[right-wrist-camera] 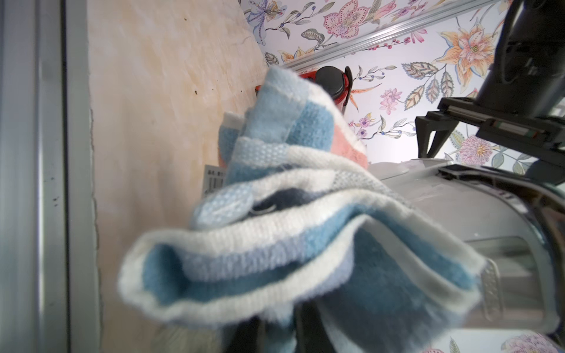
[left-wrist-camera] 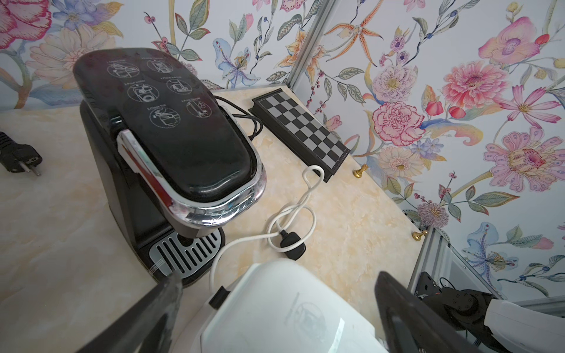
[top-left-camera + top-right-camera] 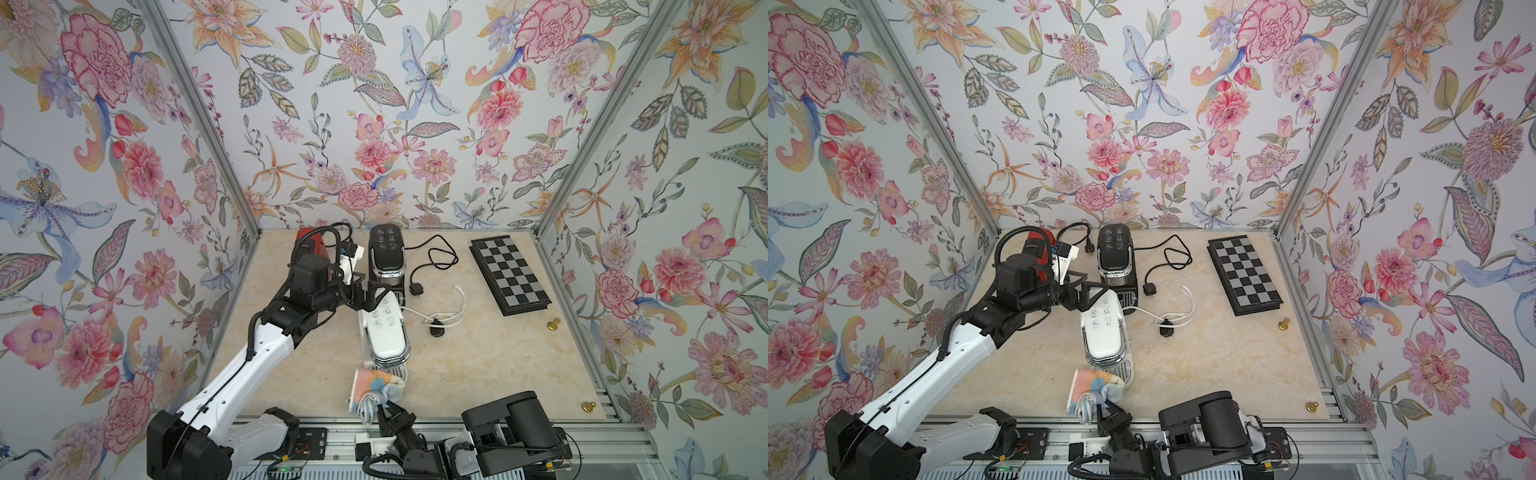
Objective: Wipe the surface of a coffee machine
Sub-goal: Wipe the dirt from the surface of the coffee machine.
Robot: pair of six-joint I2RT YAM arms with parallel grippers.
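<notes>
One white coffee machine (image 3: 384,332), glossy, chrome-trimmed

free: tabletop (image 3: 478,374) front-right of white coffee machine (image 3: 384,332) | obstacles: white cord (image 3: 440,318), black cord (image 3: 417,288), chessboard (image 3: 510,274) farther back

I see the white machine (image 3: 384,332) upright mid-table, lid shut, and the bunched blue-white-pink cloth (image 3: 372,388) at its drip-tray end.

Left arm (image 3: 266,345) reaches from 7 o'clock toward centre, left gripper (image 3: 374,297) spread wide. Right arm (image 3: 511,428) folded at 6 o'clock, right gripper (image 3: 388,409) clamped.
</notes>
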